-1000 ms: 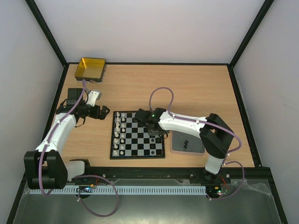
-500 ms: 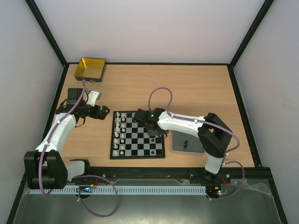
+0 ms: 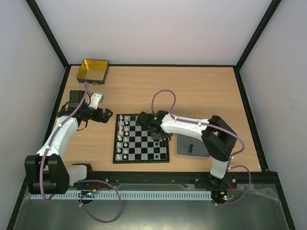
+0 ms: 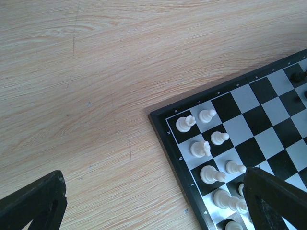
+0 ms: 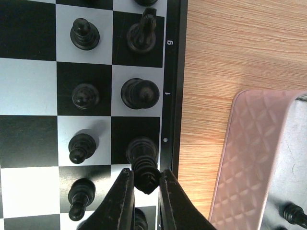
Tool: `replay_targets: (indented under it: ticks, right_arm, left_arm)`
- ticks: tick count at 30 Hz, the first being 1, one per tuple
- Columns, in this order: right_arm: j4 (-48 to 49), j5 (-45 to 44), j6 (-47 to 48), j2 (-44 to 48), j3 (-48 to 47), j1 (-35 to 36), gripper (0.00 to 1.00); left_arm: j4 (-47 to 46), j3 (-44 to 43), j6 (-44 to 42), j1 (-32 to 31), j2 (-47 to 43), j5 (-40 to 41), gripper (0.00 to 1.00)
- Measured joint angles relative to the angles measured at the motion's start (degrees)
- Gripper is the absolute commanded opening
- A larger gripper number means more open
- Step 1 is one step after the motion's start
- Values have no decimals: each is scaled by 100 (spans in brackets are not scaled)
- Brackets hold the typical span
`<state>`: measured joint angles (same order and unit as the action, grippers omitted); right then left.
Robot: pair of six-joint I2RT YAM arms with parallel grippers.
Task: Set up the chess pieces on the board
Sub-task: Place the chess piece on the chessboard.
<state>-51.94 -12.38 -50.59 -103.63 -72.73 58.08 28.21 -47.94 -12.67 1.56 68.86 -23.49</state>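
SURFACE: your pale wood table (image 3: 192, 91), white walls (image 3: 153, 28), black frame (image 3: 153, 65) | BOARD: the board (image 3: 140, 151) lies flat mid-table, edges square to it; white chess pieces (image 4: 200, 148) line its left side | RIGHT: your right gripper (image 5: 144, 184) pinches a black piece (image 5: 145, 173), upright on the right-edge row, axis vertical | LEFT: your left gripper (image 3: 108, 116) gapes wide, empty, left of the board.

- The board (image 3: 141, 138) lies mid-desk (image 3: 192, 91), toward the near edge.
- Chess pieces (image 3: 123, 136) stand in the board's two left columns, further pieces (image 5: 81, 96) in its two right columns.
- A tray (image 3: 201, 151) sits just right of the board, loose pieces (image 3: 190, 146) inside it.
- A tin (image 3: 92, 70) rests at the desk's far left corner.
- The left end effector (image 3: 109, 116) hangs just left of the board's far left corner.
- The right end effector (image 5: 145, 184) is over the board's right edge, one piece (image 5: 143, 163) between its fingers.
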Motion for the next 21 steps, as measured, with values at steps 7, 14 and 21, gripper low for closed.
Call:
replay_targets:
  ticks: [7, 14, 21]
  right_arm:
    - [0, 0, 4, -20, -2, 0, 13]
    - [2, 24, 4, -28, -17, 0, 16]
    - [20, 50, 0, -28, -68, 0, 19]
  left_arm:
    - [0, 2, 0, 0, 0, 0, 99]
    - [0, 2, 0, 0, 0, 0, 100]
    - [0, 2, 0, 0, 0, 0, 99]
